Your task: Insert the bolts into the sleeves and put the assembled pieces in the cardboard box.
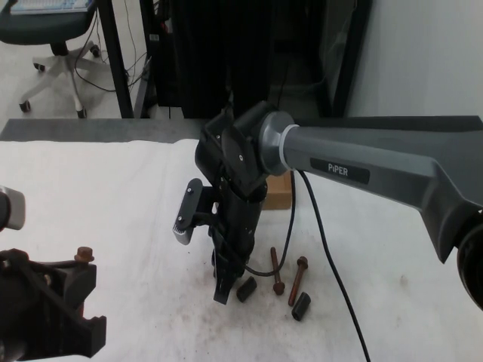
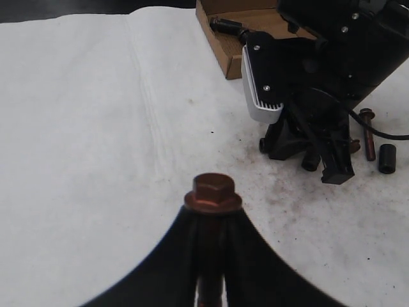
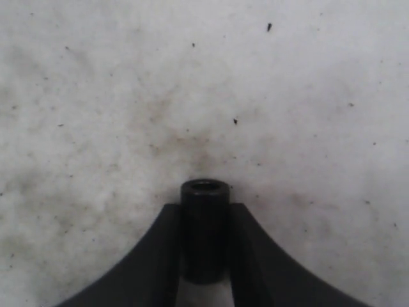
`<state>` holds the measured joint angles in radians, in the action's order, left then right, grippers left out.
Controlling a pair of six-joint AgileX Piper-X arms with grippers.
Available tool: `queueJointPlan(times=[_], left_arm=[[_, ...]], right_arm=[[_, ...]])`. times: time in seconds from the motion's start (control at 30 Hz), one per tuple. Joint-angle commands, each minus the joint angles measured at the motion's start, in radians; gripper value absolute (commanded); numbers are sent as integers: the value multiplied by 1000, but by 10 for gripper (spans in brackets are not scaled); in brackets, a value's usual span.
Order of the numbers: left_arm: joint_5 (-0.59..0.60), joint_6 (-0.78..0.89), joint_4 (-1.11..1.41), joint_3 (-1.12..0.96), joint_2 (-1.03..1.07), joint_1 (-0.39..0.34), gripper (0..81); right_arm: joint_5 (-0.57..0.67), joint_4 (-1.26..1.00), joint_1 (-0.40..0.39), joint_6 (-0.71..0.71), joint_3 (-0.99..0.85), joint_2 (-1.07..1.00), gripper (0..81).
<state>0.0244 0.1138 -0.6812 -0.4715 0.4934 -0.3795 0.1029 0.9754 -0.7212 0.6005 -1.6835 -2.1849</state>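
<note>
High view: right gripper (image 1: 226,292) points straight down at the white-cloth tabletop (image 1: 113,196), its tip hard against a short black cylindrical sleeve (image 1: 246,289). The left gripper (image 1: 79,262) sits low at the near left corner and carries a copper-brown hex-head bolt (image 1: 83,254), head up. Loose beside the right arm lie a first rusty loose bolt (image 1: 276,270), a second rusty loose bolt (image 1: 299,280) and two more black sleeves (image 1: 302,305). The brown cardboard box (image 1: 279,192) stands behind that arm, toward the far edge and largely hidden. A black cable (image 1: 332,264) trails over the cloth past the loose parts, a likely snag. Left wrist view: the jaws are clamped on the bolt's shank, with wide bare cloth between it and the other arm, so there is good room to approach. The box holds two dark pieces (image 2: 227,25), possibly assembled ones; cannot confirm. Right wrist view: the jaws press both sides of the sleeve (image 3: 204,230), which looks gripped, its open bore facing outward. Judgement: bolt and sleeve are each in hand but well apart and not yet mated. Two pieces are boxed; two bolts and two sleeves wait.
</note>
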Motion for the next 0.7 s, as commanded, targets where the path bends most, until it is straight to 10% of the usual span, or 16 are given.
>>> queueJointPlan(times=[0.0, 0.23, 0.67], left_arm=[[-9, -2, 5, -2, -9, 2, 3], [-4, -2, 84, -14, -20, 2, 3], [373, 255, 1005, -26, 67, 2, 3]], right_arm=[[3, -8, -3, 5, -3, 3, 4], [26, -3, 14, -207, -26, 74, 4], [526, -85, 286, -444, 24, 566, 8]])
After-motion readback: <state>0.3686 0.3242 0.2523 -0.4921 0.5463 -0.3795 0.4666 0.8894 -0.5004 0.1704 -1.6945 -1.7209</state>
